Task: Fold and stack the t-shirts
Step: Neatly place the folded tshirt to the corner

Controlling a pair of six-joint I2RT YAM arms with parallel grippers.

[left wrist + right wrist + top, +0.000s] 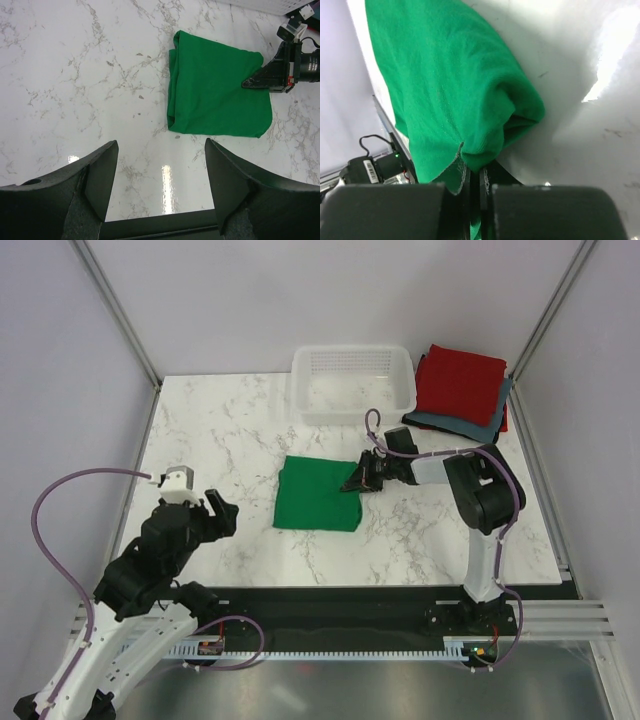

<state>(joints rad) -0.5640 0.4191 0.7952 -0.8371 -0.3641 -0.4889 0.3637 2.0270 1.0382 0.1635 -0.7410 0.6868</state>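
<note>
With my right claw (pixel 356 483) pinching the green shirt's (pixel 316 496) edge and my left claw (pixel 218 514) spread, I should lift slowly so the folds hold together.

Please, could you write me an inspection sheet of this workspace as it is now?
Surface: white marble table, no spills seen.
Job's things: green t-shirt folded, flat at the centre; red t-shirt folded on top of a grey-blue t-shirt, back right.
Clutter: white mesh basket at the back edge, looks empty.
Tools: right tool shut on the green t-shirt's right edge; left tool open above the table, holding nothing.
Cables: a purple cable loops on each arm, clear of the cloth.
Surroundings: plain white walls, metal frame posts.
</note>
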